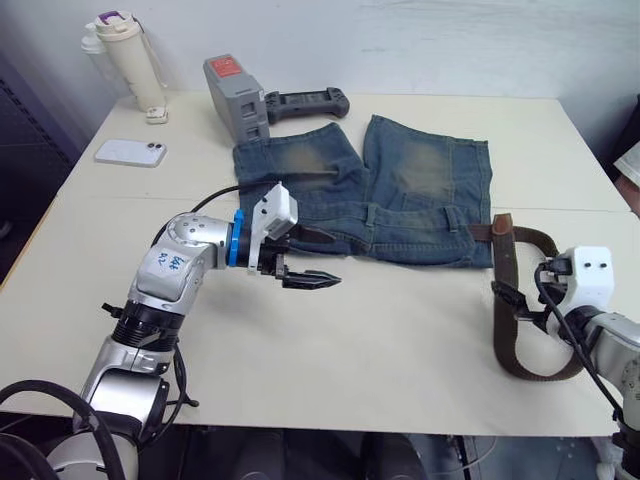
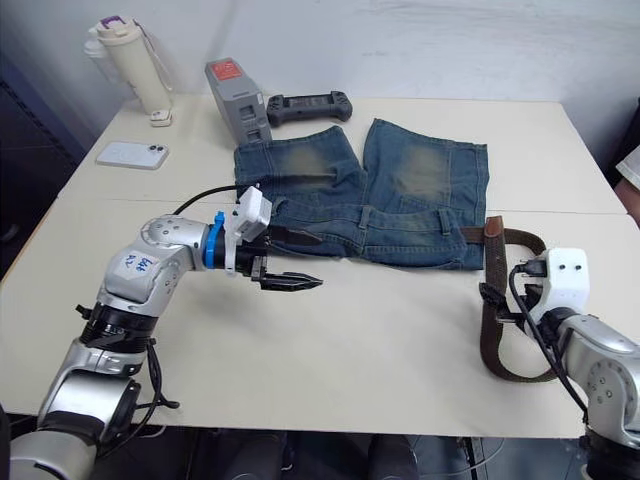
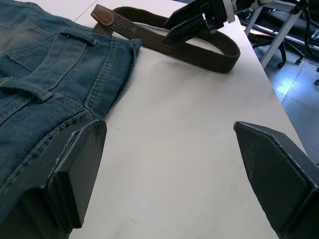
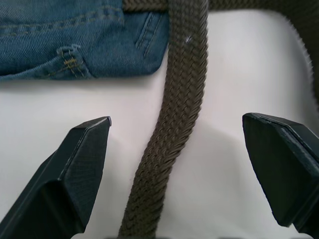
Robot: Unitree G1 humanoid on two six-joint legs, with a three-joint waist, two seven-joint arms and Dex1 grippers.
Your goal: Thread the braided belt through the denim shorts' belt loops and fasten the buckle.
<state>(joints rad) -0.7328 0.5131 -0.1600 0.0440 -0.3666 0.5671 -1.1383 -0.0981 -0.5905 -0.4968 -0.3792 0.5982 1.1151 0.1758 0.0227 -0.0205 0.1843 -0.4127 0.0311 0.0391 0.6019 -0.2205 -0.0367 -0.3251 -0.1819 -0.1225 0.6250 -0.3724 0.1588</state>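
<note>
Nearest to me, the right gripper (image 4: 177, 164) sits at the table's front right with its fingers spread wide, straddling one run of the braided belt (image 1: 503, 300) without pinching it. That belt lies in a loose loop on the white table (image 1: 400, 380), curling from the near right edge up to the right end of the shorts' waistband, where a tan leather end (image 1: 502, 226) rests by the denim. The buckle itself I cannot make out.

Further in, the left gripper (image 1: 312, 279) hovers just off the near edge of the denim shorts (image 1: 400, 190), fingers apart, holding nothing. The shorts lie flat mid-table with the waistband towards the robot; one of the belt loops (image 3: 79, 36) is visible on it.

Judgement: the belt looks light, floppy and grippy in its weave; it will sag when lifted, so take it close to the stiffer leather tip for feeding. The denim is soft and may drag; pin the waistband beside a loop.

Beyond lie a phone (image 1: 130, 152), a grey device (image 1: 235, 98), a black controller (image 1: 306, 101) and a bottle (image 1: 130, 58).
</note>
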